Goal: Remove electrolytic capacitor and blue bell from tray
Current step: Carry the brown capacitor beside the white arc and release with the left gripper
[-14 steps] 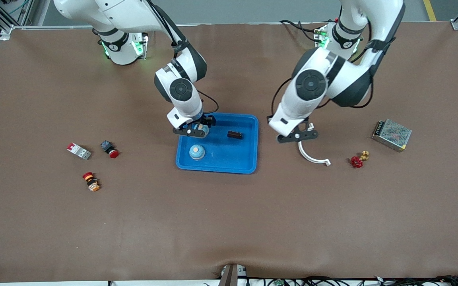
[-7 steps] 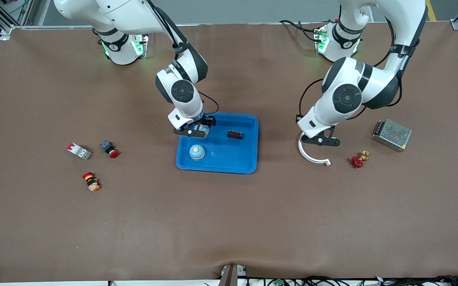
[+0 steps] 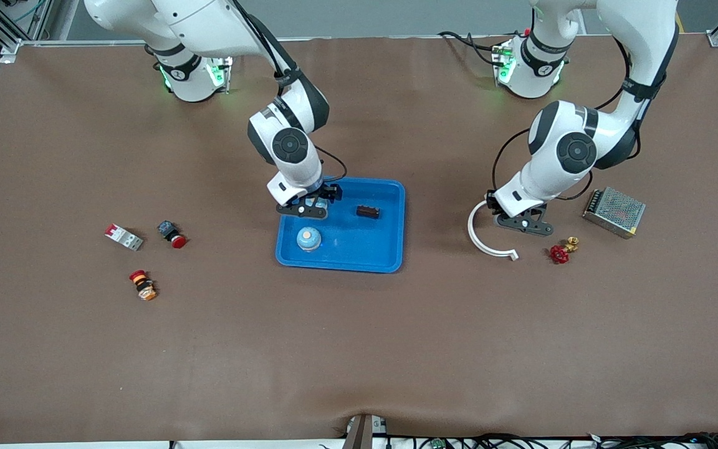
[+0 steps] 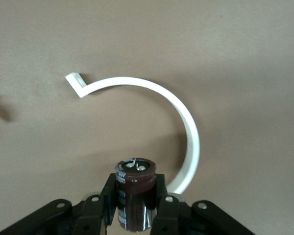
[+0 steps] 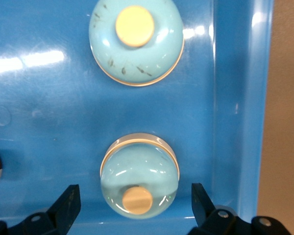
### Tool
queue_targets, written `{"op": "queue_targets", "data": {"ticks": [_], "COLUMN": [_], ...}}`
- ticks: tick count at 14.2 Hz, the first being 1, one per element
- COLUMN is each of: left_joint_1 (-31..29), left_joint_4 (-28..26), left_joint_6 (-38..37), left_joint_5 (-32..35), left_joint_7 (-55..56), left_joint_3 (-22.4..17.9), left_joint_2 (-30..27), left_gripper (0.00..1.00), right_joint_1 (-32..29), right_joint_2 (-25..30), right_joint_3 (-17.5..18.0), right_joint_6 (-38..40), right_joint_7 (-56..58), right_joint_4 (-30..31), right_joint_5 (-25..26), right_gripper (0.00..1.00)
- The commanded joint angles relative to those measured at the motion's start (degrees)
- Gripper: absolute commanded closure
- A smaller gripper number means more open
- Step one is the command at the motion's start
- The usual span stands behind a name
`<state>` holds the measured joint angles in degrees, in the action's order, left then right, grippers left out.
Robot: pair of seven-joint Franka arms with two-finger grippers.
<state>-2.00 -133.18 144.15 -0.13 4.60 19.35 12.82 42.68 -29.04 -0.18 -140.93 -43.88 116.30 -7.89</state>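
Note:
My left gripper [image 3: 524, 224] is shut on a dark brown cylindrical capacitor [image 4: 135, 193], gripped between both fingers [image 4: 110, 193]. It holds it over the bare table, beside one end of a white curved strip [image 4: 186, 127]. My right gripper [image 3: 304, 209] is over the blue tray [image 3: 340, 265], at the corner toward the right arm's base. In the right wrist view it [image 5: 134, 196] is open, with a light blue bell [image 5: 139, 171] resting on the tray floor between the fingers, untouched. A second light blue bell [image 3: 309, 237] sits in the tray nearer the front camera; it also shows in the right wrist view [image 5: 136, 41].
A small dark block [image 3: 368, 212] lies in the tray. The white strip [image 3: 487, 243], a red valve [image 3: 560, 253] and a metal mesh box [image 3: 614, 212] lie toward the left arm's end. A red-white breaker [image 3: 123, 237] and two push buttons [image 3: 172, 236] [image 3: 143, 285] lie toward the right arm's end.
My left arm has swung away from the tray toward its own end of the table, now by one end of the white strip. My right gripper has stayed over the tray corner.

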Motion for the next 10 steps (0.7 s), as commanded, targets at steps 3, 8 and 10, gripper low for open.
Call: {"op": "queue_targets", "data": {"ticks": [3, 8, 10], "left_joint_1": [-3.53, -4.94, -4.68], "left_joint_4": [-0.94, -1.47, -2.86], "left_joint_6": [6.84, 14.04, 18.87], "left_joint_5": [-0.13, -0.14, -0.14], "left_joint_7": [0.57, 15.65, 24.63], "left_joint_3": [0.34, 0.34, 0.43], "left_joint_2": [1.67, 5.88, 7.73], "left_gripper": [1.00, 1.00, 1.00], "right_joint_1": [1.17, 1.00, 0.56], "right_joint_2": [-0.93, -0.93, -0.93], "right_joint_3": [-0.79, -0.87, -0.87], "right_joint_6": [0.48, 0.48, 0.22], "right_joint_7": [-0.68, -0.68, -0.59], "right_joint_4": [-1.07, -0.98, -0.90], "right_joint_5": [-0.02, 0.07, -0.02], "right_gripper": [0.00, 0.00, 0.00]}}
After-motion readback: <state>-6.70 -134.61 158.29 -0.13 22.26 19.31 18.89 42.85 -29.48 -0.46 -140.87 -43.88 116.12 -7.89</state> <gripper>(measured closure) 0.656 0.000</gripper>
